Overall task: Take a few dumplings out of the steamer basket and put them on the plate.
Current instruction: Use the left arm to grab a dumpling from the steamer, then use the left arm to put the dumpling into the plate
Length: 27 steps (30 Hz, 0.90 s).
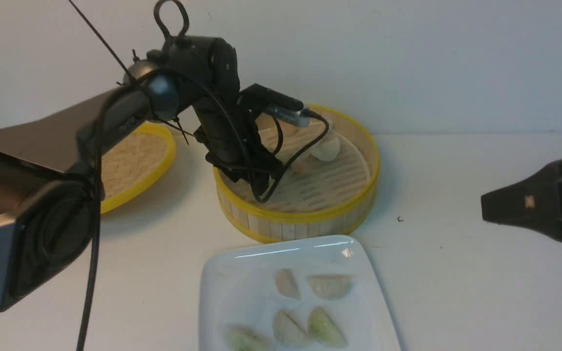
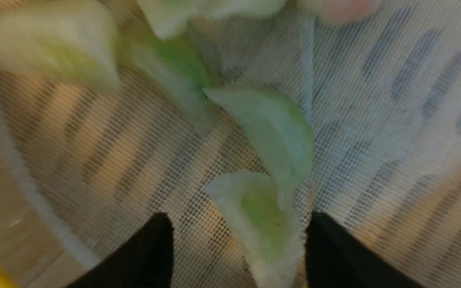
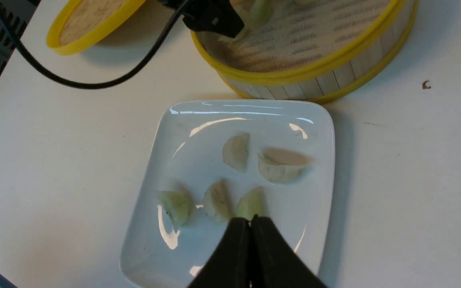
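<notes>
The steamer basket (image 1: pixel 310 214) stands at mid table, lined with white mesh. My left gripper (image 1: pixel 260 183) reaches down into its left side. In the left wrist view it is open (image 2: pixel 238 240), its black fingertips (image 2: pixel 154 248) on either side of a pale green dumpling (image 2: pixel 264 218) lying on the mesh; more green dumplings (image 2: pixel 270 128) lie beyond. A whitish dumpling (image 1: pixel 327 148) shows at the basket's back. The white plate (image 1: pixel 242 273) in front holds several dumplings (image 1: pixel 330 285). My right gripper (image 1: pixel 486 207) is shut and empty at the right; its tips (image 3: pixel 250 219) hover well to the right of the plate (image 3: pixel 198 160).
The flat woven yellow-rimmed lid (image 1: pixel 134 161) lies left of the basket, partly behind my left arm. The left arm's black cable (image 1: pixel 90 273) hangs down over the table's left side. A small dark speck (image 1: pixel 400 219) lies right of the basket.
</notes>
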Motion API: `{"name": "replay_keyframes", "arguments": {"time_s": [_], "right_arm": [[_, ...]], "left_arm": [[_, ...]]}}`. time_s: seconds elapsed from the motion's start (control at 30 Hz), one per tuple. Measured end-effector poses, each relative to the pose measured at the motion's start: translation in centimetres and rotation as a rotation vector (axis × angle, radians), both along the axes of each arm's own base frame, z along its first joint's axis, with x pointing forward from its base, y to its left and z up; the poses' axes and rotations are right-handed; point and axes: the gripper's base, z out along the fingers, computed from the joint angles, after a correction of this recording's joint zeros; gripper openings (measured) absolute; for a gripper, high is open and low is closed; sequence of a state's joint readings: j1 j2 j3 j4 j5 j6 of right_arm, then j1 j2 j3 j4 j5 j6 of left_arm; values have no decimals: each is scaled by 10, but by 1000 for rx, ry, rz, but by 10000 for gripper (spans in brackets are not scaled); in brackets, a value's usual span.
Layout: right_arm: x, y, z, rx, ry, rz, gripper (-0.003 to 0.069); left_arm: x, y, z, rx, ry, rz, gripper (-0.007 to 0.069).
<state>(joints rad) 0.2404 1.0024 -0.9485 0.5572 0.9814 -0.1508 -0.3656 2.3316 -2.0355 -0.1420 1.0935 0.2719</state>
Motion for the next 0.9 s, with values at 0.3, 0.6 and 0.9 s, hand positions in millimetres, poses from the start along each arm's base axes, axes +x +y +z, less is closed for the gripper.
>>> {"name": "replay_keyframes", "arguments": {"time_s": [0.3, 0.6, 0.9], "right_arm": [[0, 0, 0, -14, -14, 17, -14], [-1, 0, -1, -18, -6, 24, -14], [-2, 0, -1, -20, 9, 33, -14]], "left_arm": [[-2, -16, -7, 32, -51, -63, 409], [-9, -26, -1, 161, -69, -68, 133], [-18, -20, 89, 130, -192, -49, 131]]}}
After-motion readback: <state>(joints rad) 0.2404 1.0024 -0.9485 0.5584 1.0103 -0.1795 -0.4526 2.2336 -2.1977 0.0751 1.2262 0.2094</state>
